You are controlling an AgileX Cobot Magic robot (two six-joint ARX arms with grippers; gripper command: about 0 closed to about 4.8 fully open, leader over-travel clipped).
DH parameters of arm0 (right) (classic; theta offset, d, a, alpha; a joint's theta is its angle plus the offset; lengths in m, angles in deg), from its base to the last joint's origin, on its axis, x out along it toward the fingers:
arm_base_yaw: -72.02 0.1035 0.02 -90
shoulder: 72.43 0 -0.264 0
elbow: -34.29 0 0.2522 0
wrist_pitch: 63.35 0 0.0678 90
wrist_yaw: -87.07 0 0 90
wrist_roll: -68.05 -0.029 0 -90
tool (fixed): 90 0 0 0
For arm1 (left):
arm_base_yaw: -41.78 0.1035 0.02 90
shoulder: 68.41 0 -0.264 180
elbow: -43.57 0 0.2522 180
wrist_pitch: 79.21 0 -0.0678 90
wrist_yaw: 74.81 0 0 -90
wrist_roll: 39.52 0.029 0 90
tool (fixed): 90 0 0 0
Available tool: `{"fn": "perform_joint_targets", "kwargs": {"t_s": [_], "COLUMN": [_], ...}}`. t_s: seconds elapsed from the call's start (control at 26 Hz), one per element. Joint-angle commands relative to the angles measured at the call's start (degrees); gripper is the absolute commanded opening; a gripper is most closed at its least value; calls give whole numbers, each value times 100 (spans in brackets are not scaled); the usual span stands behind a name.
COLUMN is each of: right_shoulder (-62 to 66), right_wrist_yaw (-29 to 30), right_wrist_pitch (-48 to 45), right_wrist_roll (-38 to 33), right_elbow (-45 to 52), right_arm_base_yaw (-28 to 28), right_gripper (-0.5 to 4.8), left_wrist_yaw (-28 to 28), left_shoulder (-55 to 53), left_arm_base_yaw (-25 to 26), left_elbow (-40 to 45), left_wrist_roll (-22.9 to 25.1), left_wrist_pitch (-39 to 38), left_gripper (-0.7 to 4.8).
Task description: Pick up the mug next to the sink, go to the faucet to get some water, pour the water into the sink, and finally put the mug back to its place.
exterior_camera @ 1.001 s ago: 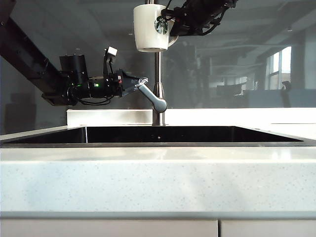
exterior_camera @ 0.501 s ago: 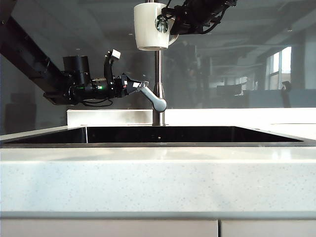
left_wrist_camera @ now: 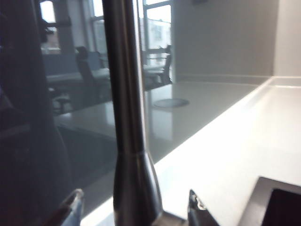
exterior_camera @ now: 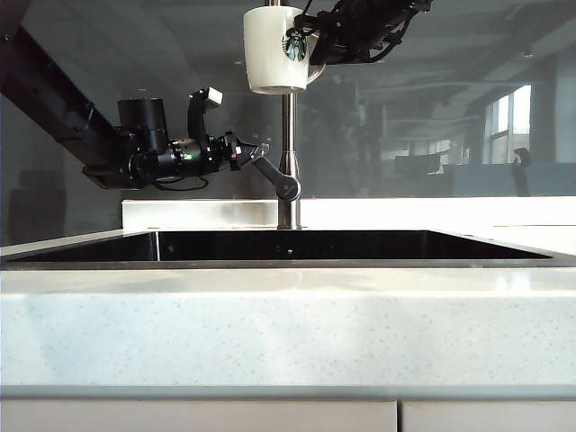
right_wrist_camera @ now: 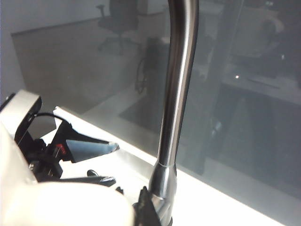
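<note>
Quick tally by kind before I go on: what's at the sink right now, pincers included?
Mug: 1, held up at the faucet top by the right pincer
Faucet: 1
Sink: 1
Pincers: 2, the right pincer and the left pincer at the faucet's lever
Total: 5

I count one mug (exterior_camera: 275, 49), one faucet (exterior_camera: 288, 153) with one lever (exterior_camera: 273, 175), and one sink (exterior_camera: 288, 246). Two grippers are mine: the left gripper (exterior_camera: 256, 151) and the right gripper (exterior_camera: 317, 40).
</note>
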Motion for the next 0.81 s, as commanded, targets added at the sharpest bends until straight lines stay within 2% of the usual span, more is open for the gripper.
{"fn": "perform_joint_targets", "kwargs": {"t_s": [0.04, 0.12, 0.19, 0.23, 0.31, 0.35, 0.39, 0.46, 0.58, 0.73, 0.81], "right_shoulder": [-170, -168, -170, -177, -208, -236, -289, -367, -452, -529, -551], "right_wrist_yaw": [44, 39, -98, -114, -122, -190, -232, -358, -772, -1198, -1300], "right_wrist_pitch": [-479, -459, -291, -214, -52, 61, 223, 422, 632, 743, 750], "right_wrist_roll": [-131, -125, 50, 85, 120, 271, 651, 1268, 2188, 2795, 2935], "right_elbow": [-94, -94, -94, -94, -94, -94, -94, -94, -94, -94, -96], "right_arm_base_yaw": [9, 9, -57, -74, -223, -295, -374, -437, -444, -444, -444], "right_gripper": [-5, -5, -5, -5, -5, -5, -5, -5, -5, -5, -5], "left_wrist_yaw": [688, 562, -302, -439, -732, -1123, -1615, -2048, -2315, -2623, -2817], "left_shoulder": [13, 17, 20, 20, 52, 83, 105, 131, 188, 197, 197], "left_arm_base_yaw": [90, 90, 157, 157, 247, 361, 400, 446, 509, 520, 520], "left_elbow": [-17, -17, -17, -17, -20, -20, -20, -20, -17, -17, -20], "left_wrist_roll": [81, 52, -17, -107, -573, -949, -1150, -1421, -1812, -2122, -2212], "left_wrist_pitch": [-140, -131, 260, 354, 476, 601, 765, 984, 1062, 1113, 1172], "left_gripper": [276, 277, 277, 277, 278, 279, 279, 278, 278, 271, 205]}}
